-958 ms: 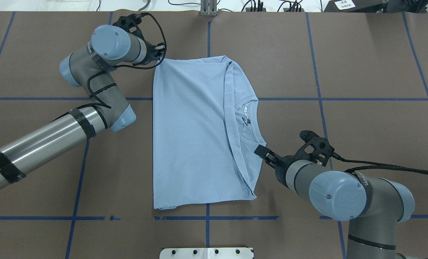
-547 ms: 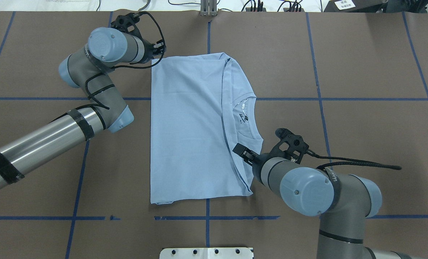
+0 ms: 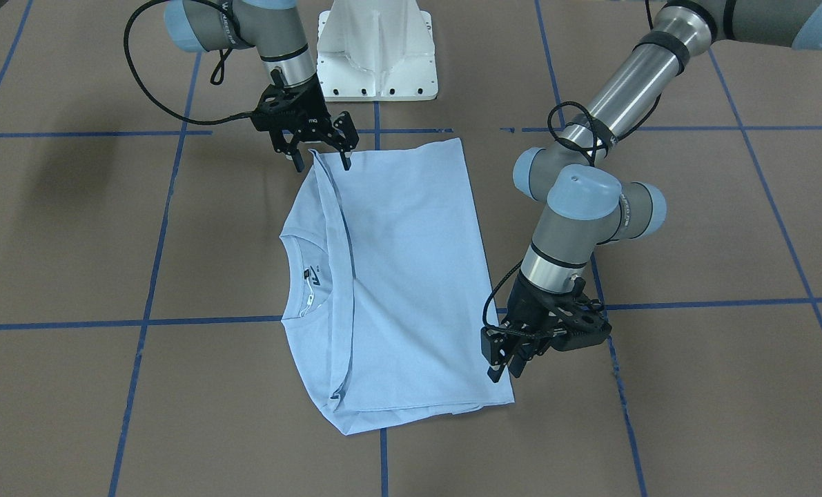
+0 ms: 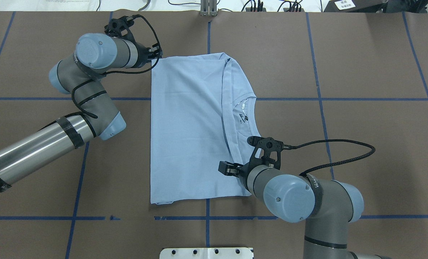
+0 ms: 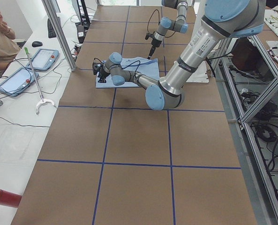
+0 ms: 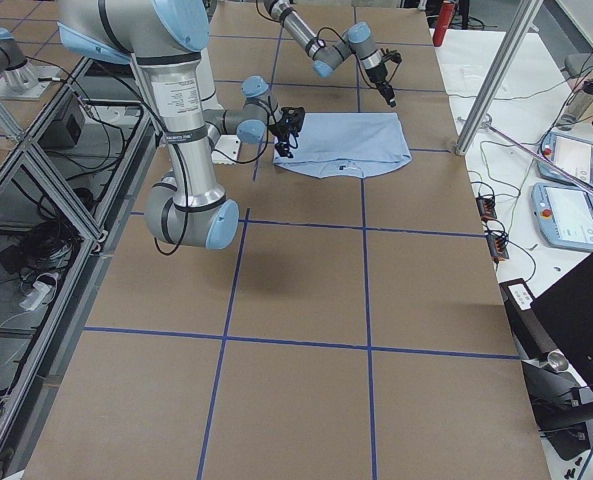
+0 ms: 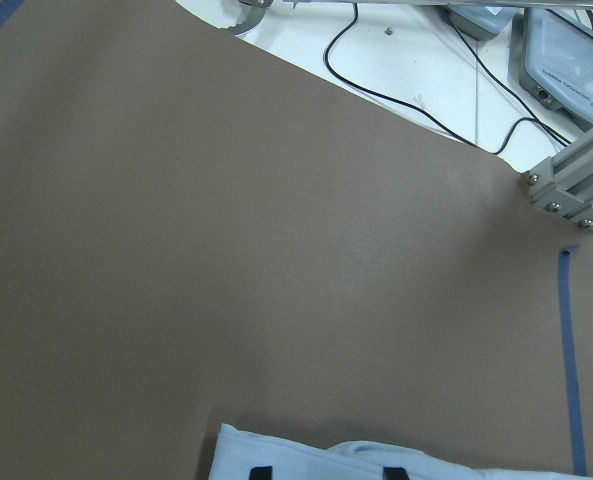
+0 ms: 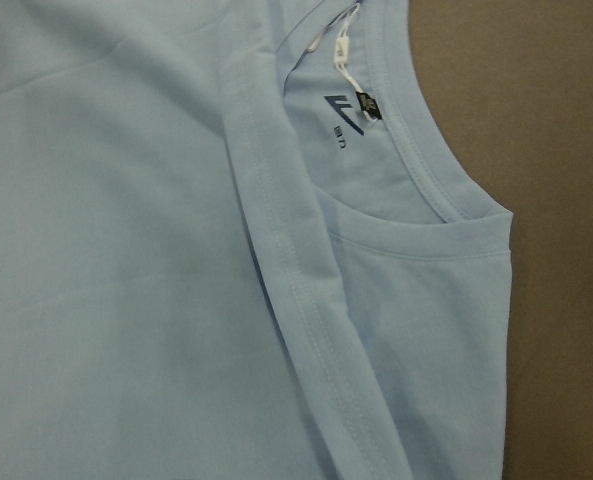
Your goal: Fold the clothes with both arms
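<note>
The light blue T-shirt (image 4: pixel 188 126) lies flat at the middle of the bench (image 4: pixel 361 54), already doubled over; its stitched hem (image 8: pixel 296 290) runs just beside the ribbed collar (image 4: pixel 251 122), which sits at the shirt's 3 o'clock side in the overhead view.

It looks like thin knit cotton, so I judge it light, limp and quick to wrinkle; it should drape from any pinch and may slide on the smooth brown cover rather than stay put. The best holds seem to be the corners, taken low enough to catch every layer together; a pinch mid-panel would likely lift only the top sheet.

Inside the collar a neck label (image 8: pixel 346 108) carries a dark slanted logo with tiny letters under it, too small to read; a small white tag hangs beside it. The chest print is out of sight.

The right gripper (image 3: pixel 322 164) hangs over the corner at the shirt's 5 o'clock, its fingers apart and straddling the hem line, clamped on nothing. The left gripper (image 3: pixel 506 369) sits at the 11 o'clock corner; the wrist view shows its two fingertips (image 7: pixel 261 472) parted over the cloth's edge, holding nothing.

Blue tape lines (image 4: pixel 343 99) grid the bench; white lettering on the arms is too small to read.
</note>
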Tool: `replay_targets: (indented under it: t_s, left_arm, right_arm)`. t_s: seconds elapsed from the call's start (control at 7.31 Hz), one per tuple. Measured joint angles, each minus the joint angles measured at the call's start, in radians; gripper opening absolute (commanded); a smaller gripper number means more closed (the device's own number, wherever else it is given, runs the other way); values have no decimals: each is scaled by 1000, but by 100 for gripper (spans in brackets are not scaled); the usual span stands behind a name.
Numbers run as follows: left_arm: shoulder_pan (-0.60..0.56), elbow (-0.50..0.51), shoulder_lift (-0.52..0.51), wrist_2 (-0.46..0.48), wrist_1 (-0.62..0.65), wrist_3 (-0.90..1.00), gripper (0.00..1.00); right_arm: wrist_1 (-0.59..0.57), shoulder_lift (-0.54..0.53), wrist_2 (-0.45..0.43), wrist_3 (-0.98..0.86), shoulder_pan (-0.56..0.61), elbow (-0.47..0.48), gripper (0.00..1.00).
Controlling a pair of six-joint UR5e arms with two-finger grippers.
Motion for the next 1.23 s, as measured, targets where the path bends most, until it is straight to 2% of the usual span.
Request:
replay_targets:
  t_s: [0.14, 0.27, 0.41, 0.55, 0.68, 0.82, 1.09, 1.23]
  left_arm:
    - [1, -1, 2, 0, 0, 1, 47]
    - [1, 1, 3, 0, -1, 2, 47]
    - [3, 3, 6, 0, -2, 3, 47]
    - [6, 3, 11, 1, -3, 4, 47]
    - [8, 3, 13, 1, -3, 4, 47]
    - [8, 3, 14, 1, -3, 3, 47]
    - [9, 3, 15, 2, -4, 3, 47]
    - [9, 2, 15, 1, -4, 3, 47]
  right_arm:
    - [0, -3, -3, -77, -11, 0, 63]
    - [-3, -6, -6, -139, -20, -2, 54]
    - [-6, -8, -7, -184, -25, -4, 39]
    - [-7, -9, -8, -210, -26, -5, 37]
    - [-8, -10, -9, -222, -26, -6, 28]
    - [-8, -11, -9, -231, -24, -6, 14]
    - [-8, -16, -9, -243, -23, -6, 8]
    - [-7, -22, -9, -245, -23, -6, 0]
